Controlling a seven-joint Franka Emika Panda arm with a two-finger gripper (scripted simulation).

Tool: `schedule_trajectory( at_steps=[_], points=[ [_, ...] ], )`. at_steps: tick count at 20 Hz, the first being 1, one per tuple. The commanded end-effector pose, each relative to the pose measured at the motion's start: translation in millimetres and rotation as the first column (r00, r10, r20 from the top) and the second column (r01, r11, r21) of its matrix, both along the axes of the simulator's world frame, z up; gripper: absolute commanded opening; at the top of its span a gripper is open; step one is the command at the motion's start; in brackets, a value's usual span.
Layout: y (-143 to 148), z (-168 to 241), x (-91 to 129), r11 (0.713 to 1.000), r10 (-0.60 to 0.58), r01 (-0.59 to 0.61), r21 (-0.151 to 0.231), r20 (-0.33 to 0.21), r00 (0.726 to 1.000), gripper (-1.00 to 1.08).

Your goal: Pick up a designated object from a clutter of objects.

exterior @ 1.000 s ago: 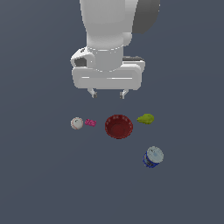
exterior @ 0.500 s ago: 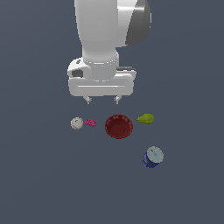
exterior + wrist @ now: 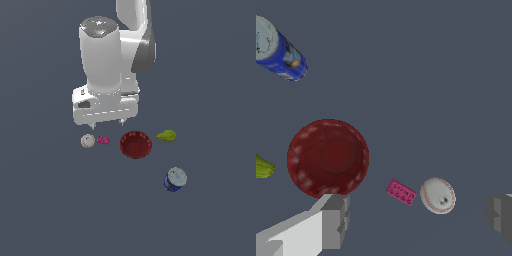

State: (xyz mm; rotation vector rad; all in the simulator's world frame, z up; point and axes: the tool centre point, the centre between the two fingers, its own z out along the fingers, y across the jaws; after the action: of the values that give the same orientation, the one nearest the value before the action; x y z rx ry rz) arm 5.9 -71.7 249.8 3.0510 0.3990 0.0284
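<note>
The tiny magenta-pink studded block [image 3: 103, 140] lies flat on the grey floor between the white ball [image 3: 88, 141] and the dark red ribbed bowl [image 3: 135, 145]. In the wrist view the block [image 3: 401, 192] sits just beside the ball [image 3: 438, 195], apart from the bowl [image 3: 328, 157]. My gripper [image 3: 106, 123] hangs above and slightly behind the block, open and empty; its fingers [image 3: 333, 220] stand wide apart with the block and ball between them in the wrist view. The yellow-green pear shape [image 3: 166, 135] and the blue can with white top [image 3: 174, 179] lie further toward the exterior view's right.
The can [image 3: 278, 50] stands upright in the wrist view, and the pear's tip [image 3: 263, 167] shows at the frame edge. The arm's white body [image 3: 107, 70] rises over the back of the scene. The floor is plain dark grey.
The arm has moved toward the exterior view's left, bringing the gripper from over the bowl area to above the block and ball. The objects have not moved.
</note>
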Motion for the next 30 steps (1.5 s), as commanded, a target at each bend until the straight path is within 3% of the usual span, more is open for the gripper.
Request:
schedule_trajectory(
  at_steps=[1,8,15,22,30],
  points=[
    [-9.7,-15.3,-3.8,0.998,0.066,-0.066,-0.011,-0.012,0.998,1.0],
    [-32.6,-56.2,-17.0,0.968,0.249,-0.25,-0.024,-0.047,0.967,1.0],
    [-49.8,-94.6,-33.5,0.903,0.428,-0.43,-0.014,-0.075,0.901,1.0],
    [-60.7,-129.8,-52.2,0.802,0.596,-0.597,0.012,-0.084,0.799,1.0],
    [-65.0,-163.6,-73.6,0.655,0.756,-0.755,0.044,-0.066,0.652,1.0]
  ],
)
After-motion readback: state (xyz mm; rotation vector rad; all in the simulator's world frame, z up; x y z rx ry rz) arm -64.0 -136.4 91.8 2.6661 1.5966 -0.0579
